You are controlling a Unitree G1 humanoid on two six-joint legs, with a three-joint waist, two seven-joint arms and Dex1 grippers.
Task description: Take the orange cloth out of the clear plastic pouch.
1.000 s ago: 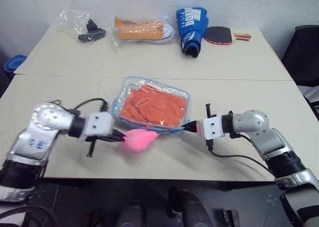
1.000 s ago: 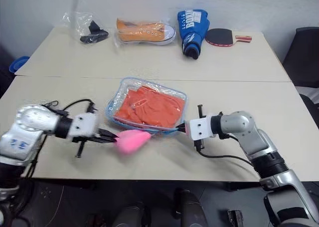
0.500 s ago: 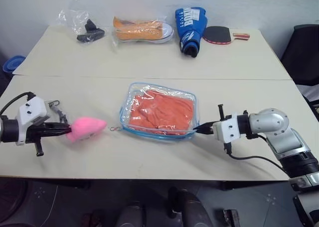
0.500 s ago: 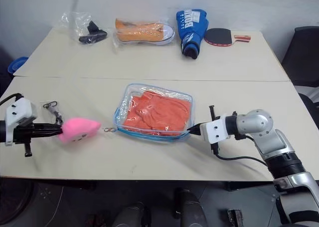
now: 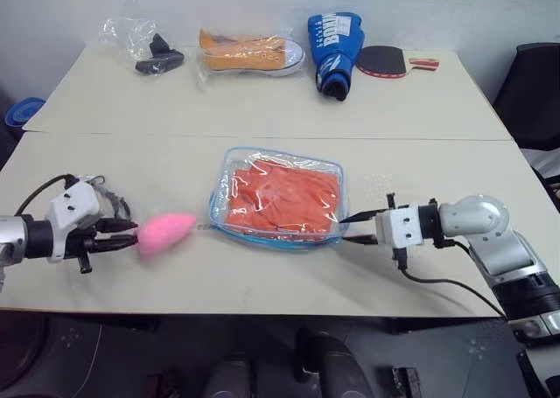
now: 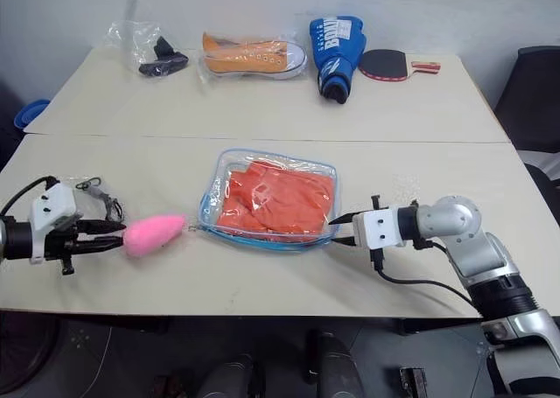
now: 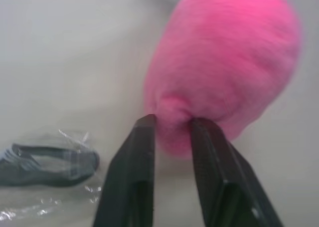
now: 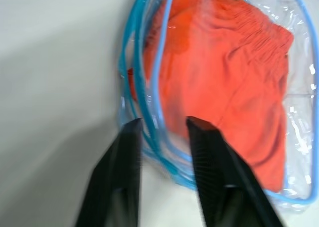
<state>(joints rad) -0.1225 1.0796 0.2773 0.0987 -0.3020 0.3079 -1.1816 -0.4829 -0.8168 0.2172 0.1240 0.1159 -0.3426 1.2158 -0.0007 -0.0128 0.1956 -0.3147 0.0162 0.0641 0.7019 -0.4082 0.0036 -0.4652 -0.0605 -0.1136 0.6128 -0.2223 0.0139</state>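
Observation:
The clear plastic pouch, edged in light blue, lies flat at the middle of the near table with the orange cloth folded inside it. A pink plush lies just left of the pouch, joined to its edge by a small link. My left gripper is open, and the plush's end sits between its parted fingertips. On the pouch's right my right gripper is open too, its fingers straddling the blue edging at the corner, with the cloth just beyond.
On the far table stand a crinkled bag with a black item, a wrapped orange sneaker, a blue boxing glove and a table tennis paddle. A small clear bag lies by my left gripper. A black chair is at the right.
My left arm drew the pink plush out to the left, away from the pouch. Both grippers, shut before, now have their fingers parted. The pouch lies flatter on the table.

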